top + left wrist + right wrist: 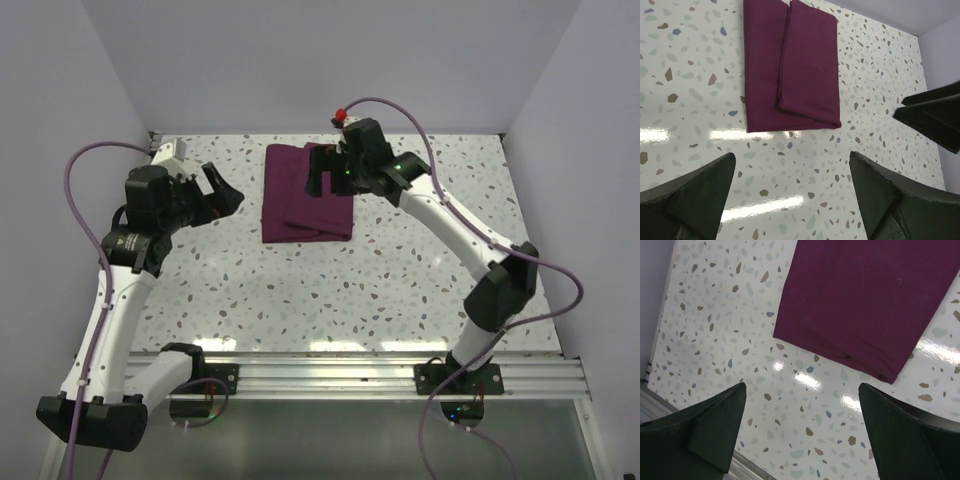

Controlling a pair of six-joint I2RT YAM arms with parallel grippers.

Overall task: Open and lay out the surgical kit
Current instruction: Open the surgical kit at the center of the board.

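The surgical kit (300, 195) is a folded dark maroon cloth bundle lying flat at the back middle of the speckled table; its tray and instruments are hidden inside. My left gripper (228, 190) hovers open to the left of the bundle. In the left wrist view the cloth (790, 65) lies ahead of the left gripper (792, 160), which holds nothing. My right gripper (322, 178) hangs open over the bundle's far right part. Seen from the right wrist, the cloth (870, 300) fills the upper right, beyond the empty right gripper (802, 390). The right gripper's fingers (935, 117) show at the left wrist view's right edge.
White walls close in the table on the left, back and right. An aluminium rail (380, 370) carrying both arm bases runs along the near edge. A small red part (341, 115) sits on top of the right gripper, where its cable attaches.
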